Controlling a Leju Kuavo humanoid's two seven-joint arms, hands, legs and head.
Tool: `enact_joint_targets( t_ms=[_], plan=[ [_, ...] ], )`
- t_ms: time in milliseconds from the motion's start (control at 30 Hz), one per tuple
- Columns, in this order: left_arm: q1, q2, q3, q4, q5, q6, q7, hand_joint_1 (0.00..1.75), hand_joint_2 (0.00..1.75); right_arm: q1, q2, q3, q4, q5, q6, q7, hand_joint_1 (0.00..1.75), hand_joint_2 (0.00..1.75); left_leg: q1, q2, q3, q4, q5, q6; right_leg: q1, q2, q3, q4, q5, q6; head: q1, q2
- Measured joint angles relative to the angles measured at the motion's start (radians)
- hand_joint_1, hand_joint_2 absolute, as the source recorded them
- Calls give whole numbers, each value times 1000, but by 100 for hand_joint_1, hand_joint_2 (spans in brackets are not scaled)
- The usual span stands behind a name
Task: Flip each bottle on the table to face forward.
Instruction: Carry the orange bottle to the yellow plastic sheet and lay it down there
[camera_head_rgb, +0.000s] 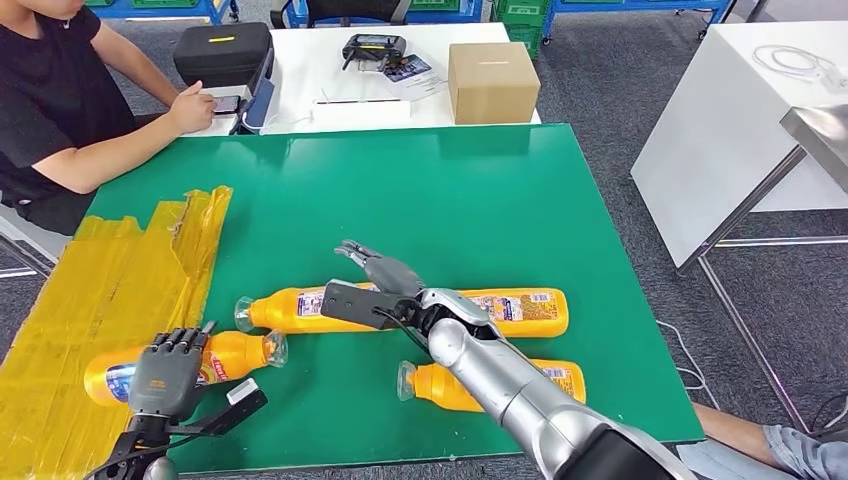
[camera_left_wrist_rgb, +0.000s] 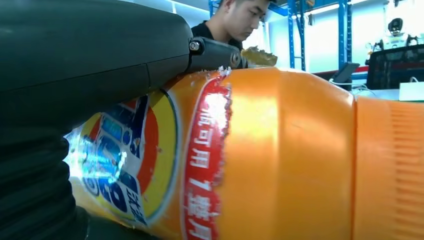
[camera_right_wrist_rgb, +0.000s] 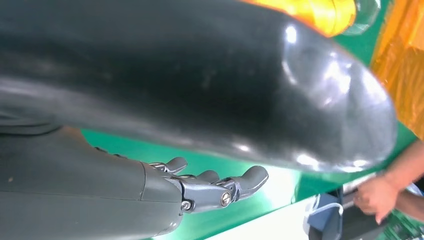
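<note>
Four orange bottles lie on their sides on the green table (camera_head_rgb: 480, 190). Two bottles lie end to end across the middle, one with its clear cap to the left; the right hand (camera_head_rgb: 385, 272) is above their middle part with the fingers stretched out and apart, and it holds nothing, though I cannot tell from the head view if the palm touches a bottle. In the right wrist view the fingers (camera_right_wrist_rgb: 220, 187) are straight over the green surface. The near bottle (camera_head_rgb: 555, 380) lies closer to the robot, partly hidden under the right arm, with its cap pointing left. The left bottle (camera_head_rgb: 235, 355) lies at the edge of the yellow tape (camera_head_rgb: 110, 290), which covers the left part of the table, and its cap points right. The left hand (camera_head_rgb: 165, 375) rests on this bottle with the fingers straight over its body; the left wrist view shows the label very close under the hand, but it is not grasping the bottle. Behind the table one person (camera_head_rgb: 60, 100) sits at a white table (camera_head_rgb: 310, 70), on which stand one cardboard box (camera_head_rgb: 492, 82) and one black case (camera_head_rgb: 222, 52).
</note>
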Motion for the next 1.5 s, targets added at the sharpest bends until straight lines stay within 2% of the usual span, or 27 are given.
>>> enact_joint_targets(
  t_ms=[100, 433, 667, 800, 1100, 1367, 1500],
  plan=[
    [-17, 17, -13, 22, 15, -24, -9, 0, 0, -22, 7, 23, 33, 13, 26, 12, 0, 175, 0, -1, 1, 0, 1, -1, 0, 0, 1, 0, 1, -1, 0, 0],
    [-72, 83, -54, 102, 111, -97, -86, 0, 0, -90, 52, 95, 161, 36, 72, 32, 0, 175, 0, -5, 1, -1, 7, -1, 0, -3, 2, 1, 3, -1, 0, 0],
    [-78, 91, -57, 114, 246, -123, -181, 0, 0, -110, 77, 127, 222, 62, 58, 52, 0, 175, 0, -6, 0, 0, 7, -1, -1, -3, 1, 1, 4, 0, 0, 0],
    [-72, 78, -48, 84, 379, -177, -244, 0, 0, -115, 91, 145, 250, 107, 13, 88, 0, 175, 0, -6, -1, 0, 7, -1, -1, -3, 0, 1, 4, 0, 0, 0],
    [-32, 20, 4, -26, 608, -330, -327, 0, 0, -124, 102, 170, 300, 230, -98, 166, 0, 175, 0, -5, -5, 0, 7, -1, -1, -3, -5, 1, 5, 0, 0, 0],
    [-14, -5, 38, -86, 684, -395, -346, 0, 0, -124, 104, 171, 319, 257, -105, 180, 0, 175, 0, -5, -9, 0, 7, -1, -1, -3, -9, 1, 5, 1, 0, 0],
    [-15, -18, 56, -104, 816, -520, -373, 0, 0, -122, 106, 171, 331, 277, -92, 180, 0, 175, 0, -5, -10, 0, 7, -1, 0, -3, -11, 1, 5, 1, 0, 0]
  ],
)
